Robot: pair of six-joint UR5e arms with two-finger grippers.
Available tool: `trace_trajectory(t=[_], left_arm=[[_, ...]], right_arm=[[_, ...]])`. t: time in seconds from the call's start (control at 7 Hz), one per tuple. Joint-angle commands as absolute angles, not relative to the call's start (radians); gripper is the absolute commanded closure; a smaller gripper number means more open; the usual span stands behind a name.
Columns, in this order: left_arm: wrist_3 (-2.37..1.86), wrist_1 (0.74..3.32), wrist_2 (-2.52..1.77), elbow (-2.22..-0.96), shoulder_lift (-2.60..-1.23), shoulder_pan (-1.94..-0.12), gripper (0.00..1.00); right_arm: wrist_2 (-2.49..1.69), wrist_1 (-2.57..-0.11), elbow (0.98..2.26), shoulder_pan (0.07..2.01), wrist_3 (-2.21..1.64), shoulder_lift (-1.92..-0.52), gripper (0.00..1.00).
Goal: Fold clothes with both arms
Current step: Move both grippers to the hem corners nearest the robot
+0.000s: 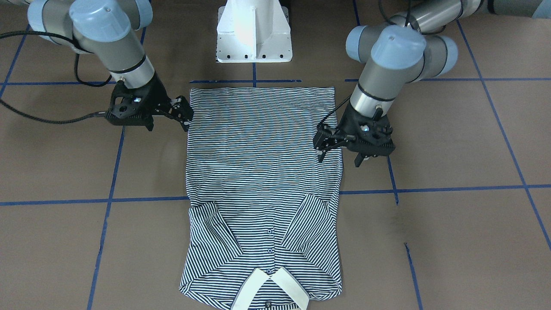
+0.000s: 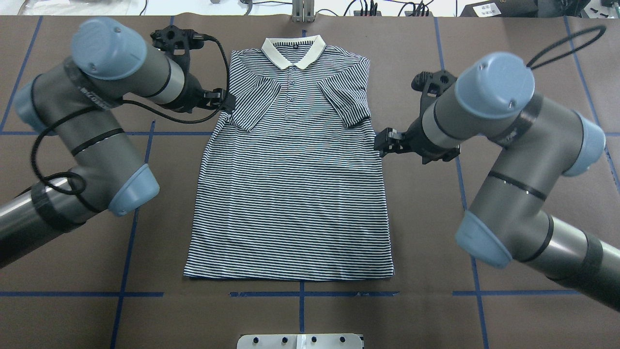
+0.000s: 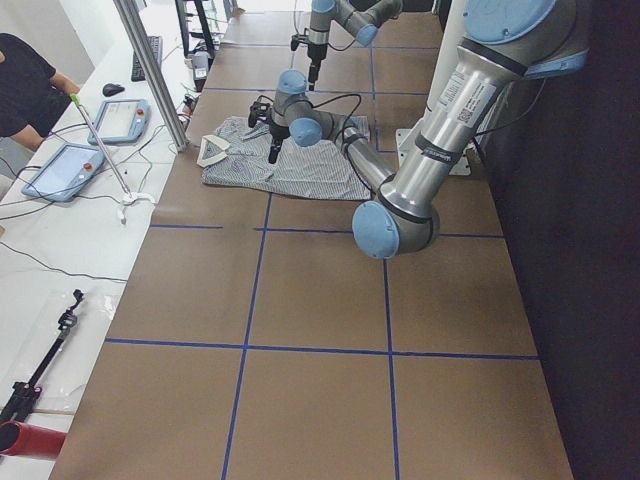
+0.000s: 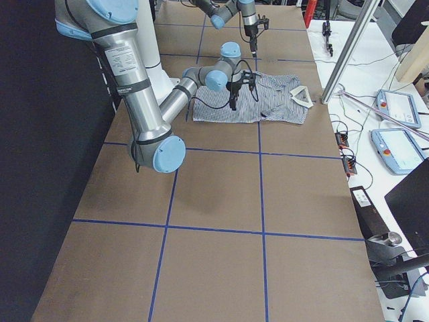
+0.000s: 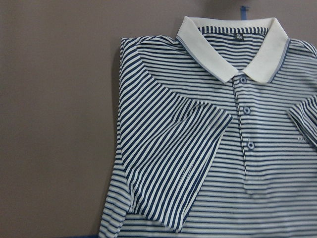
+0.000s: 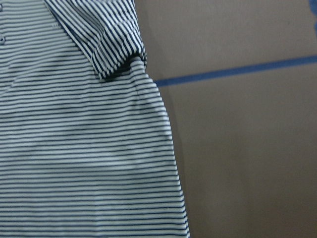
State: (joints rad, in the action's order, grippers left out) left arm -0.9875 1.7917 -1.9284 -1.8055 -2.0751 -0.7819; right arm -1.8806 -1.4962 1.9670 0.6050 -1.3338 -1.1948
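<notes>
Polo shirt (image 2: 290, 194) lies flat, face up, centred on the counter (image 2: 436, 242). Its long axis runs straight away from the robot: hem nearest the base, collar (image 2: 293, 48) at the far end. Both sleeves are folded in over the chest.

Key relation: the shirt sits btwn the two claws, each just beside its own side seam. Left claw (image 2: 228, 103) is level w/ the folded sleeve, so the fabric lies to its right. Right claw (image 2: 385, 143) is below the other sleeve, approx mid-body, w/ the fabric to its left. They're not level, as left is further toward the collar. Neither arm is clearly nearer overall.

Both claws look parted w/ nothing gripped, and no cloth is lifted.

Hard to tell:
- Wrist views show only shirt and counter, no fingers, so touching vs just clear of the edge is unclear.
- Side views are too small to help.
- Front view cuts off the collar.
</notes>
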Motion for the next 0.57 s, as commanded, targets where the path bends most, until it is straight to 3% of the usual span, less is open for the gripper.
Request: trace_trajectory(t=[0.0,0.43], left_arm=[[-0.965,1.723,-1.939,-2.052,-1.915,-0.787,0.0],[-0.969,1.723,-1.933,-2.054,-1.928,-0.785,0.0]], right_arm=[[-1.694,-1.477,2.055,0.377,-1.546,-1.278,0.0],[-1.597,-1.477,2.004,0.253,-1.559,-1.293,0.0]])
